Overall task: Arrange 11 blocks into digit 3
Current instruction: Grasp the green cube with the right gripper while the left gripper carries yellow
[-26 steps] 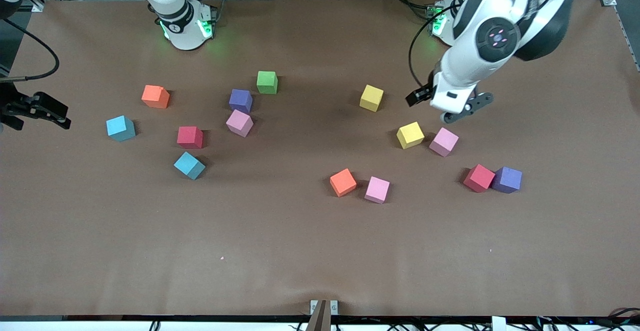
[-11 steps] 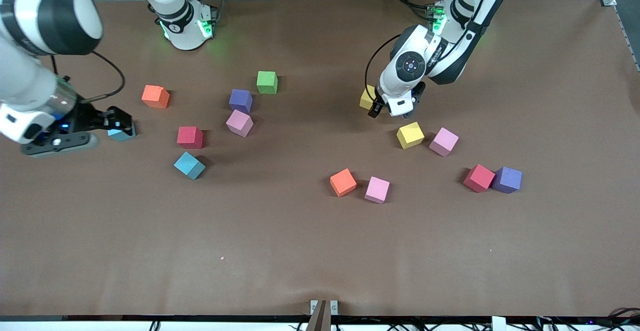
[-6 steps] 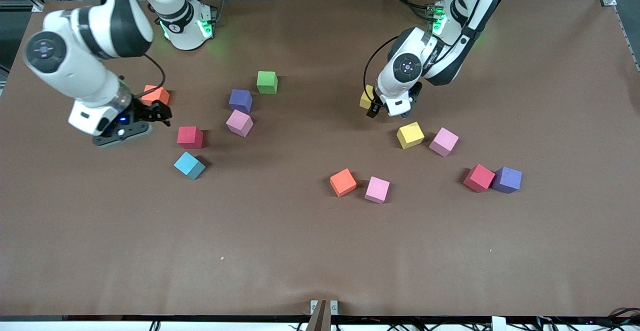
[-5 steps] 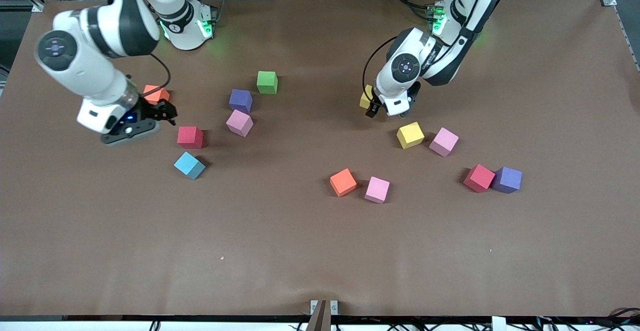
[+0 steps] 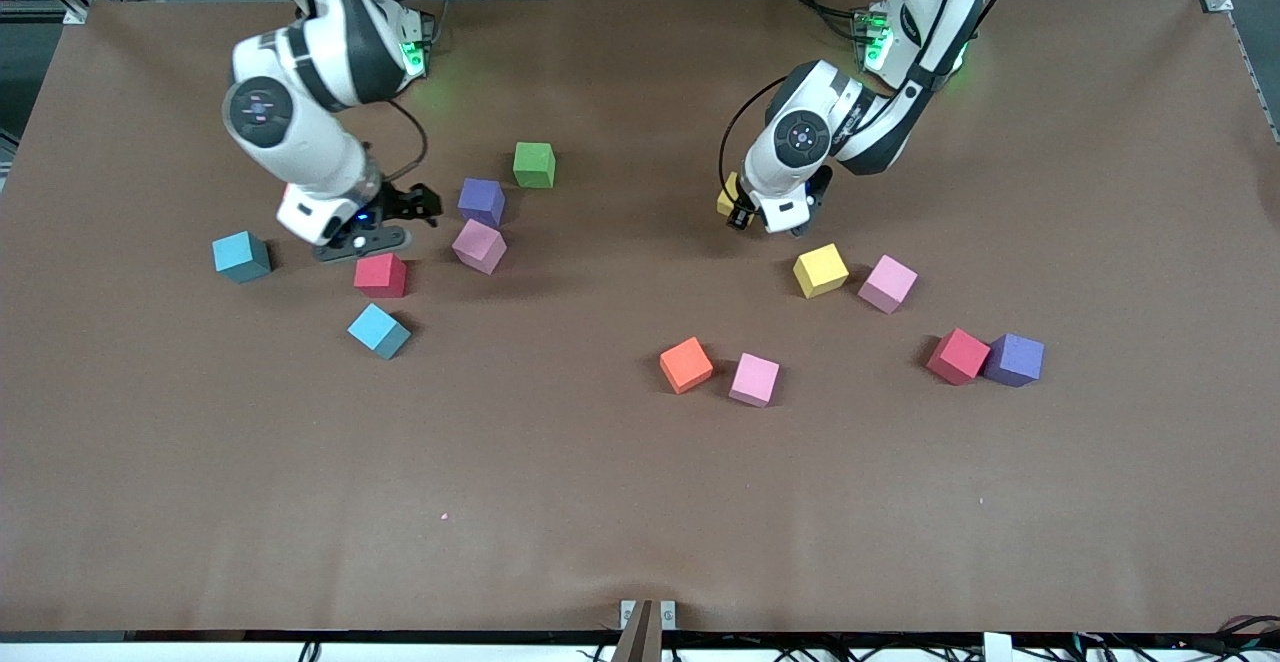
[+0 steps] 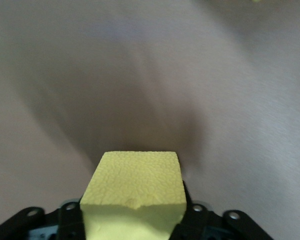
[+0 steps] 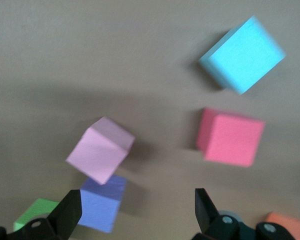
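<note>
Your left gripper (image 5: 741,215), upper right of centre in the front view, has just clamped onto the small matte yellow cube (image 6: 135,192), starting the digit, while your right gripper (image 5: 400,214), released, has swung in over the red cube (image 5: 380,274).

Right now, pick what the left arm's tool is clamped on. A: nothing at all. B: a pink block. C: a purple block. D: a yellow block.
D: the left wrist view shows the yellow block filling the space between the fingers of the left tool, and the front view shows yellow beside that tool.
</note>
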Controlling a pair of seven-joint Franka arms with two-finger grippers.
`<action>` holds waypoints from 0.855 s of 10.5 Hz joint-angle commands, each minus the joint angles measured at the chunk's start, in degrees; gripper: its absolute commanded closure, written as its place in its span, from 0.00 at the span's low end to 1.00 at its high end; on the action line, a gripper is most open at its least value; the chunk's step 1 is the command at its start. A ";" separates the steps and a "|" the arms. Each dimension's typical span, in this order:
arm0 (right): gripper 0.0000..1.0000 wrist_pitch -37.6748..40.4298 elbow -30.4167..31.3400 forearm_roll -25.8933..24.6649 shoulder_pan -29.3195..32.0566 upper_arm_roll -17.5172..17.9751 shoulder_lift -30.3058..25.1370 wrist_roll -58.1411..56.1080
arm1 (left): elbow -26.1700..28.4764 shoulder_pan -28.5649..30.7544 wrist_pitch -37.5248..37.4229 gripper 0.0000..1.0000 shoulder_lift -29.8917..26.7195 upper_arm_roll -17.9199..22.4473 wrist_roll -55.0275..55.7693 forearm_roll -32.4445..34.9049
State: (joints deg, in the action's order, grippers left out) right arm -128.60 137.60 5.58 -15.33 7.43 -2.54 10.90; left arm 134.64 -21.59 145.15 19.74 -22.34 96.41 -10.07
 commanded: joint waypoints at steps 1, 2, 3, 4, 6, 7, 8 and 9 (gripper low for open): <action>0.00 -4.00 2.83 0.92 -1.63 5.56 1.13 12.00 | -2.62 -1.43 0.31 0.68 1.43 -1.11 -1.66 6.43; 0.00 -8.72 5.98 0.92 -1.98 7.50 1.13 14.47 | -3.41 -1.61 0.13 0.74 1.70 -1.47 -3.15 8.46; 0.00 -12.60 7.93 0.92 -2.68 9.17 2.00 17.19 | -4.20 -1.87 0.04 0.74 1.79 -1.56 -5.42 8.66; 0.00 -13.68 8.38 0.92 -3.12 10.75 2.97 19.92 | -4.82 -2.31 -0.22 0.73 2.05 -1.74 -8.75 8.75; 0.00 -14.40 8.39 0.92 -4.09 15.40 4.29 27.38 | -6.57 -3.02 -2.23 0.71 2.05 -3.14 -15.60 8.75; 0.00 -13.79 8.39 0.92 -4.18 16.90 4.21 28.90 | -7.19 -4.06 -3.20 0.70 2.05 -3.58 -20.95 8.75; 0.00 -13.61 8.39 0.92 -4.18 17.70 4.12 29.61 | -7.28 -5.99 -4.25 0.69 2.05 -3.67 -25.96 8.66; 0.00 -13.78 8.82 0.92 -4.18 18.49 4.21 30.57 | -7.29 -6.53 -5.14 0.65 2.23 -3.67 -29.49 8.75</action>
State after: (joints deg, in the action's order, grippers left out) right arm -142.14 145.51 5.61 -19.58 24.93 2.24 39.82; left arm 128.47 -26.57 141.99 21.25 -26.04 72.02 -2.34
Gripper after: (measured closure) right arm 0.000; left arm 0.423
